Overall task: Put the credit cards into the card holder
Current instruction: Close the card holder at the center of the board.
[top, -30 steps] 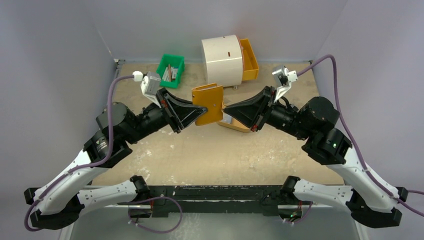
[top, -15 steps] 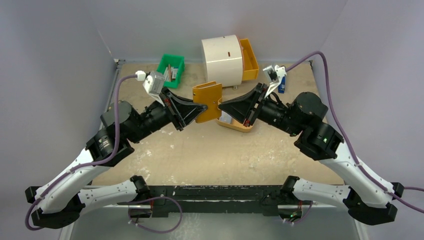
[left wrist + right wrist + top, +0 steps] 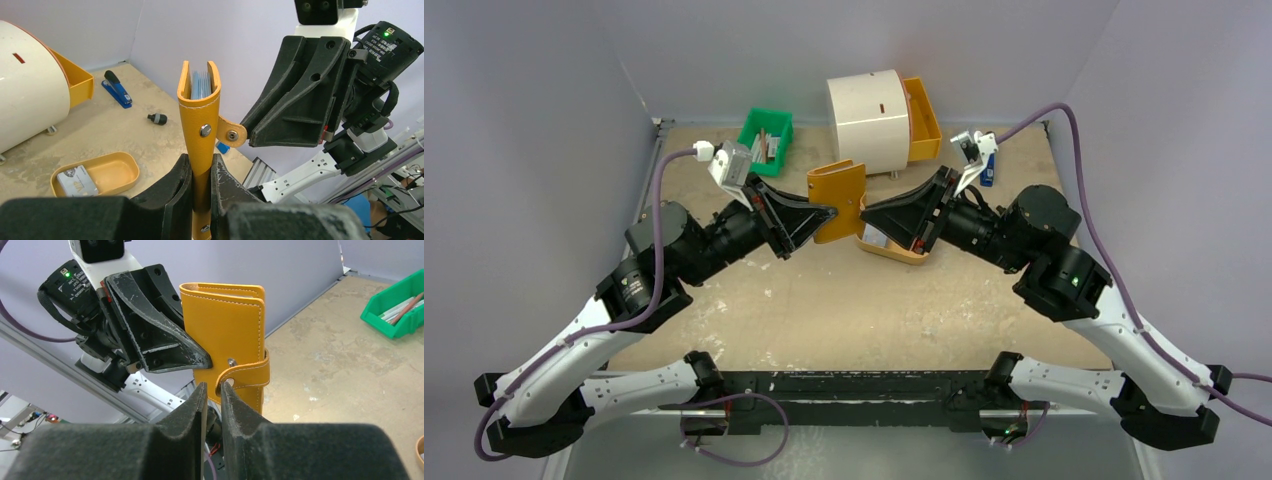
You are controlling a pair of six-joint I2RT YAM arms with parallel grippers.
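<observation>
1. The flat orange-tan stitched leather-look card holder (image 3: 225, 330) is a folding rectangle with pale stitching on the edges, a metal snap stud on its face and a rounded strap tab. The tab hangs unsnapped.
2. We see it held off the table, standing on edge in mid-air between the two arms. In the top view that is 12 o'clock from table centre.
3. The fold gapes at the top. From the left wrist we see thin clear bluish plastic sleeves edge-on inside the U.
4. The matte black left gripper (image 3: 201, 162) is clamped on the holder's lower part, one finger per face.
5. The scuffed black right gripper (image 3: 212, 387) has its jaws a narrow slit apart, and we see nothing in the slit. The strap tab sits right at the tips; whether it touches them we can't tell.
6. An oval orange plastic tray (image 3: 904, 255) with a smooth rim sits on the table at 4 o'clock from the holder. A pale grey card with dark print (image 3: 75, 181) lies flat at one end.
7. The rough sandy table (image 3: 844, 310) is scuffed and patchy.
8. A white round drum (image 3: 864, 115) with an orange drawer (image 3: 922, 115) pulled out stands at 12 o'clock from the holder, and a green plastic bin (image 3: 766, 140) at 10 o'clock.
</observation>
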